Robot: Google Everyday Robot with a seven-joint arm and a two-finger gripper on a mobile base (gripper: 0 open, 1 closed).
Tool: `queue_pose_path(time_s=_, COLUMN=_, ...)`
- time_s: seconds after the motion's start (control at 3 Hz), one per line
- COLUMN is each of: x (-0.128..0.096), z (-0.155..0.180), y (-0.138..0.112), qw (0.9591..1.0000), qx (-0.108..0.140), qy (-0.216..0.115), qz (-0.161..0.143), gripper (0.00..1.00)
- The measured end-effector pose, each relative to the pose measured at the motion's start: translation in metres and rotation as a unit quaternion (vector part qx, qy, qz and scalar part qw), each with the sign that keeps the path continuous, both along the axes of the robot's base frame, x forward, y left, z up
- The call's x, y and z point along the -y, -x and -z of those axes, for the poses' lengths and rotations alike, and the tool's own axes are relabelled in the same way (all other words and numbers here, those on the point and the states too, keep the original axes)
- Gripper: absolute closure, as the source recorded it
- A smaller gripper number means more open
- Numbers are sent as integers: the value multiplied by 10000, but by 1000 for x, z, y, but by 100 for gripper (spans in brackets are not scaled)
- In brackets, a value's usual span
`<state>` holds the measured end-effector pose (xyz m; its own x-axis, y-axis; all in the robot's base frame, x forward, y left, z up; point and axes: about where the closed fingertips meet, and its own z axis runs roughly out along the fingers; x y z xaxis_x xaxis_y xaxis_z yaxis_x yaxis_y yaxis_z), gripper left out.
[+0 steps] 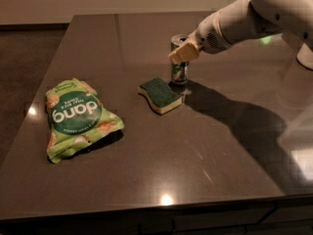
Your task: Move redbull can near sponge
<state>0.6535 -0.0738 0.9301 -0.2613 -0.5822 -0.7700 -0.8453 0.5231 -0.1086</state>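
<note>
The redbull can (179, 68) stands upright on the dark table (220, 160), just behind the right end of the sponge (159, 94) and almost touching it. The can's silver top shows above my gripper. The sponge lies flat, green top up, pale yellow side facing front. My gripper (182, 52) reaches in from the upper right and is opening around the upper part of the can. One beige finger (186, 53) crosses the can's front; the other is hidden behind it.
A large green chip bag (78, 116) lies flat at the left of the table. My white arm (244, 18) spans the upper right and casts a shadow on the table to the right of the sponge. The table's front edge runs along the bottom.
</note>
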Motion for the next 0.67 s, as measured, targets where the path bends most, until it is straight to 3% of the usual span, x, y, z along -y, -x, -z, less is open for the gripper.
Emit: queue_pose_path(time_s=0.67, x=-2, z=9, y=14, qw=9997, qx=-150, qy=-23, qz=-184, gripper=37)
